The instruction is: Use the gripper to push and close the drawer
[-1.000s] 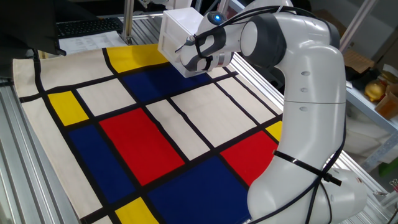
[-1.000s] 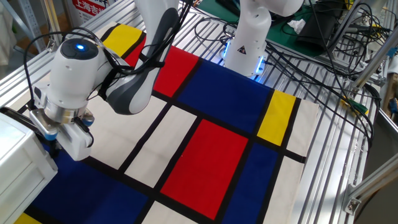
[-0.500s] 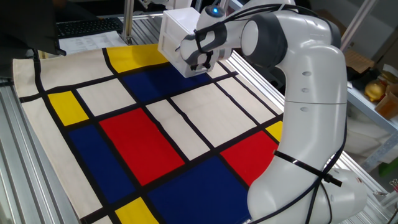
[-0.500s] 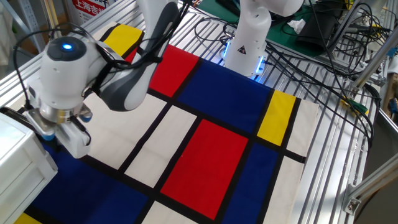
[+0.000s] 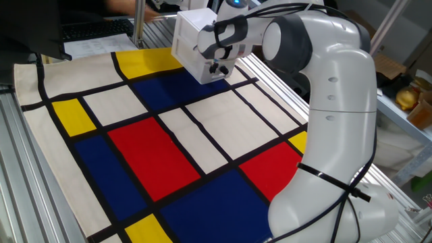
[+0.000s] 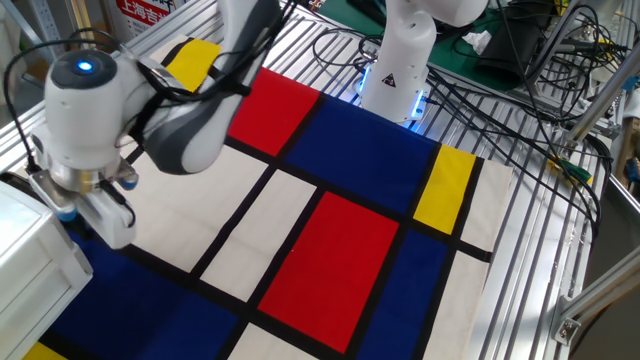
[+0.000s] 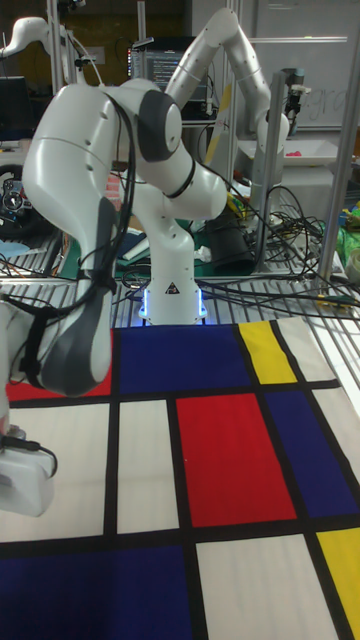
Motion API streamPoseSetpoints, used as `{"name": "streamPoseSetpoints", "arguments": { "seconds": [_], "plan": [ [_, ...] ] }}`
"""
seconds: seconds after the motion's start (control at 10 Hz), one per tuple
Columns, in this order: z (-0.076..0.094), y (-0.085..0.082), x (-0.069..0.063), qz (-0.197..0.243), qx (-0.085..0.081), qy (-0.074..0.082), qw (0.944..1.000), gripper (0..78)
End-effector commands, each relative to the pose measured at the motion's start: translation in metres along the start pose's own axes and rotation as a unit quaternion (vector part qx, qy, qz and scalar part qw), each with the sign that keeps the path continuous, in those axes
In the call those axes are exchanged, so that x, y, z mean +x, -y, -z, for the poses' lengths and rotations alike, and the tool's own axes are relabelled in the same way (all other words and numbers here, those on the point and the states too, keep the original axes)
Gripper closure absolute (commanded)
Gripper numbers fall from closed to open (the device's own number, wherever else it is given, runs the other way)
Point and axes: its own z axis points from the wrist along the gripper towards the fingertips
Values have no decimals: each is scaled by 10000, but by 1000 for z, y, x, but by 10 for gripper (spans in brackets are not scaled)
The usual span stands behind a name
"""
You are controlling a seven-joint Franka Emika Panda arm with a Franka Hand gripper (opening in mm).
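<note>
Pincer pressed against drawer front, fingers shut. Drawer looks nearly shut; next, push flush.

- I work in a robotics laboratory, on a bench of ribbed aluminium rails covered by a cloth of red, blue, yellow and white blocks.
- Behind my base, black cables trail loosely across the bench.
- A second white arm stands farther back beside metal posts.
- A keyboard lies at the bench edge; cluttered shelves flank me.
</note>
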Motion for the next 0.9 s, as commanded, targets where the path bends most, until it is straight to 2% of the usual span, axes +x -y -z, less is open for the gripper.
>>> {"name": "streamPoseSetpoints", "arguments": {
  "seconds": [0.1, 0.2, 0.3, 0.5, 0.7, 0.9],
  "plan": [
    [4, 23, -6, 362, -222, 90, 9991, 776],
    [3, 37, -9, 575, -271, 193, 9978, 776],
    [-8, 56, -6, 731, -331, 385, 9960, 776],
    [-19, 77, 2, 850, -338, 582, 9941, 776],
    [-21, 81, 8, 790, -316, 684, 9940, 776],
    [-21, 81, 8, 758, -313, 690, 9942, 776]
  ]
}}
